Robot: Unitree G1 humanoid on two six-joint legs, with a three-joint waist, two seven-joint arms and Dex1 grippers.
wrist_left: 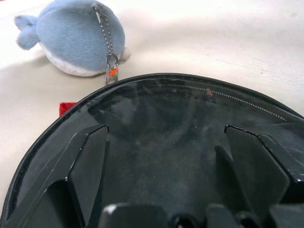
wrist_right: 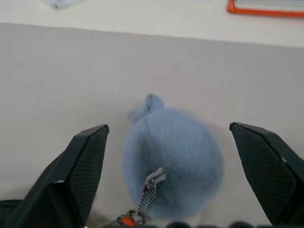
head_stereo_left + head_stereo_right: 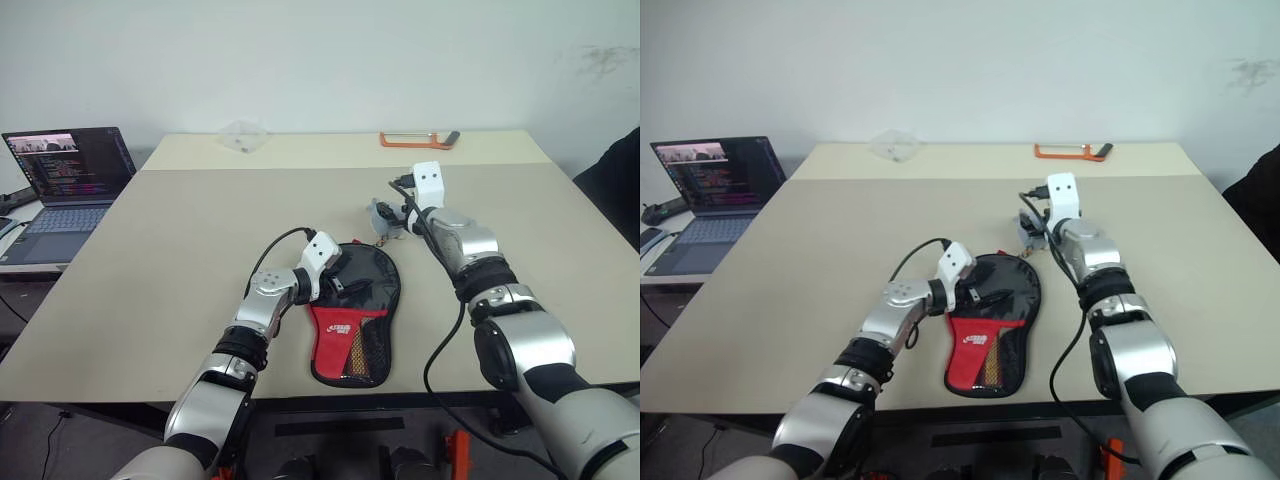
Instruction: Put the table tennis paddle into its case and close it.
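Right now, from my head cameras, the case lies flat near the front edge of the table, its round black end away from me and the red mesh panel toward me. My left gripper hovers low over the case's left rim, and my right gripper is stretched forward over a small blue-grey plush charm sitting just beyond the case's far end. I cannot pick out the table tennis paddle as a separate thing, so I take it to be inside the case already.

Through my left wrist camera, both black fingers stand wide apart over the glossy black round face, holding nothing; the charm lies just past the rim, on a bead chain.

Through my right wrist camera, the fingers are spread wide on either side of the charm, not touching it.

By my reckoning the closing step is in hand. Next I should pinch the charm with the right gripper and draw the zipper around while the left steadies the case.
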